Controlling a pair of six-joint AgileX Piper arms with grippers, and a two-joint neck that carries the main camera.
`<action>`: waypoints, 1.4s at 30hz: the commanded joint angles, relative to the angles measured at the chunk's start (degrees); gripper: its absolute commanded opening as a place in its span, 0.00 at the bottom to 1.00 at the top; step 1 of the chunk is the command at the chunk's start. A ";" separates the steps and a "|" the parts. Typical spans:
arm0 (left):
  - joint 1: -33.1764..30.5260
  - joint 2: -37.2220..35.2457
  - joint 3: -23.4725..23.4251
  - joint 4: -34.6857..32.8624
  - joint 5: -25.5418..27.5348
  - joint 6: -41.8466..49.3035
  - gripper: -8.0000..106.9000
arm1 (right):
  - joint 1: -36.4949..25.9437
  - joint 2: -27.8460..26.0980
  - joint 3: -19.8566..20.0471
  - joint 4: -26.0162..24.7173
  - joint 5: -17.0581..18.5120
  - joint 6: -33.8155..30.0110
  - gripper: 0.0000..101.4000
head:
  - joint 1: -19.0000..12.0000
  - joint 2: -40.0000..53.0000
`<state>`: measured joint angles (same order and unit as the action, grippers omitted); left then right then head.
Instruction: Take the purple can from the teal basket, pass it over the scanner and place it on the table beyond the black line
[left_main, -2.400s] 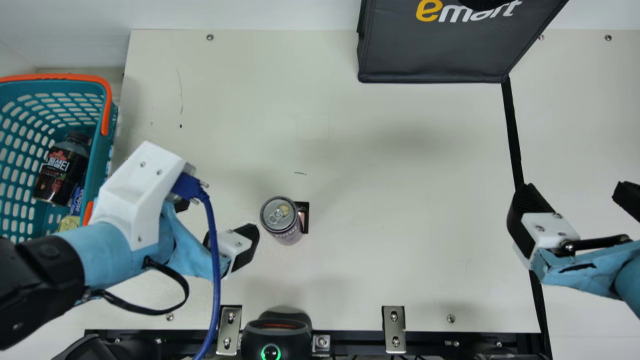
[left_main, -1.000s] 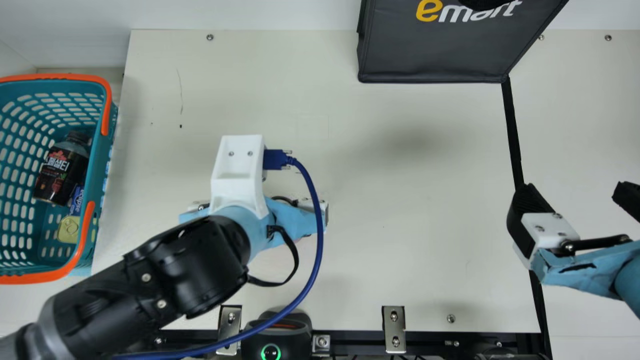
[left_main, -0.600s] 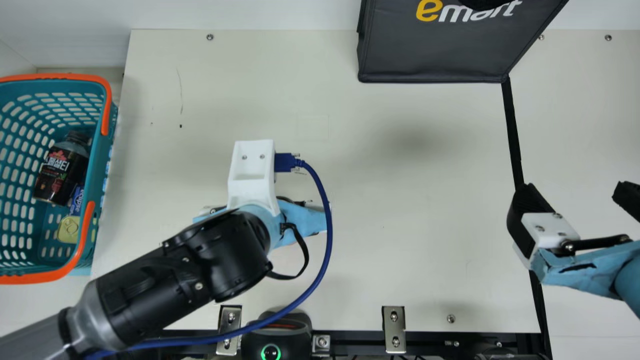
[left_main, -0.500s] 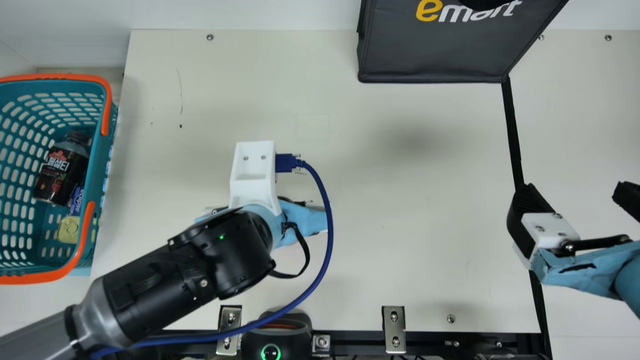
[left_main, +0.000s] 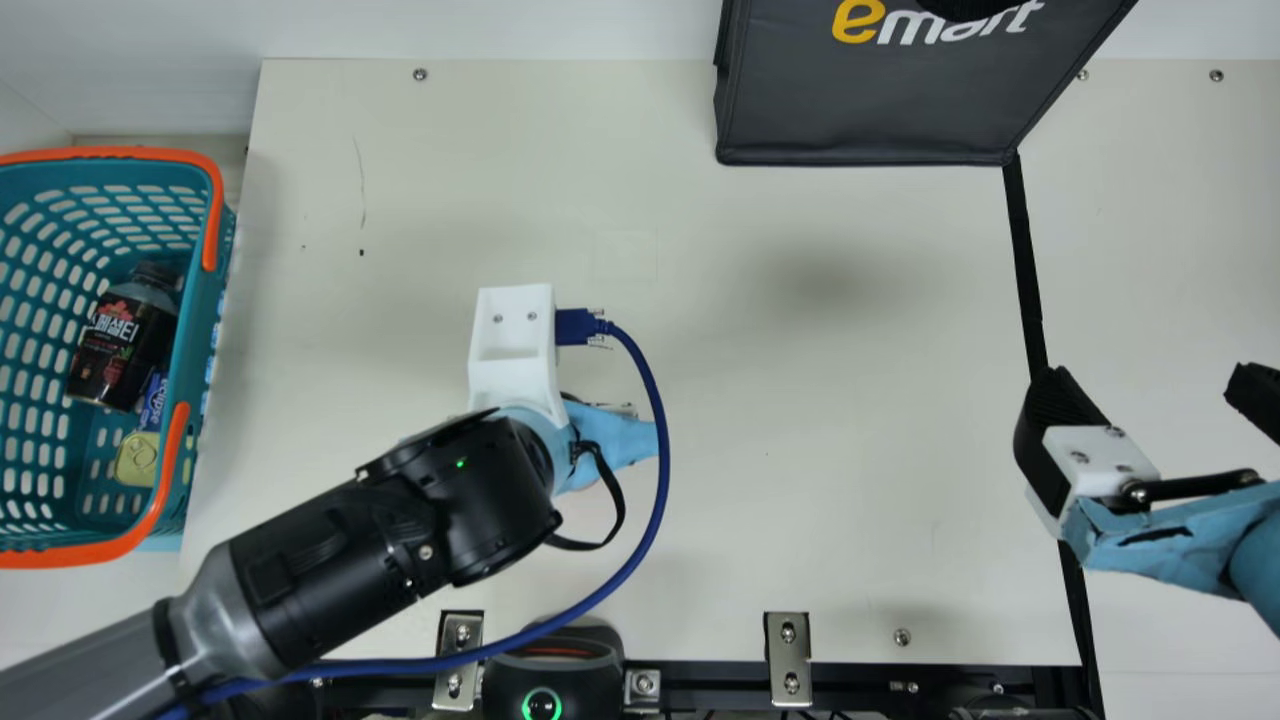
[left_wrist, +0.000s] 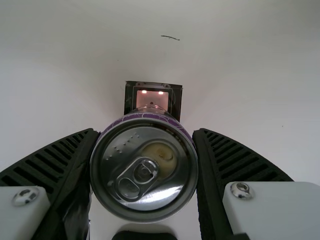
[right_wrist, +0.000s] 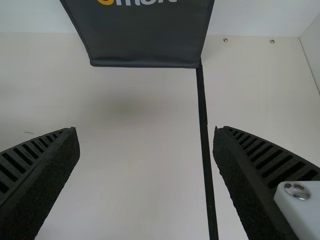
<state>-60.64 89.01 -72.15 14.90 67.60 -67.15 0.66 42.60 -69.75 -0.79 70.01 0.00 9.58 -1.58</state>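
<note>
Left wrist view: purple can (left_wrist: 145, 170) upright, long axis vertical, lid up, in left gripper's (left_main: 625, 438) grasp.

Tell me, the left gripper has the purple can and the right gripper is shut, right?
Not quite: the right gripper is open, its fingers wide apart in the right wrist view. The left gripper does have the purple can.
</note>
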 joint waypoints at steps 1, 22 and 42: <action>-0.12 -0.35 0.03 -0.03 0.06 0.55 0.04 | 0.00 0.00 0.00 0.00 0.00 0.00 0.94 | -1.66 0.00; 0.97 -6.79 3.34 -3.15 -3.19 25.21 0.00 | 0.00 0.00 0.00 0.00 0.00 0.00 0.94 | -1.66 0.00; 6.58 -11.26 5.88 -15.31 -6.09 68.85 0.00 | 0.00 0.00 0.00 0.00 0.00 0.00 0.94 | -1.66 0.00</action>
<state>-54.38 77.74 -66.18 0.44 61.27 -5.98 0.66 42.60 -69.75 -0.79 70.01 0.00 9.58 -1.67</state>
